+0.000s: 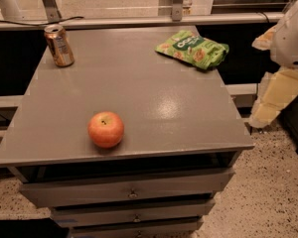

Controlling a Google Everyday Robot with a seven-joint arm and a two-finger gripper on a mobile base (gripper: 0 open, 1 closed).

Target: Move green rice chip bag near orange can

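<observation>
The green rice chip bag [191, 48] lies flat at the far right of the grey tabletop [154, 98], close to its right edge. The orange can [59, 45] stands upright at the far left corner, well away from the bag. My gripper [274, 90], with pale cream parts under a white arm housing [293, 36], hangs off the table's right side. It is beyond the edge, to the right of the bag and a little nearer the camera. It touches nothing and holds nothing.
A round red-orange apple [106, 129] sits near the front left of the tabletop. Drawers [131, 192] are stacked below the front edge. A rail [139, 21] runs behind the table. Speckled floor [278, 192] lies to the right.
</observation>
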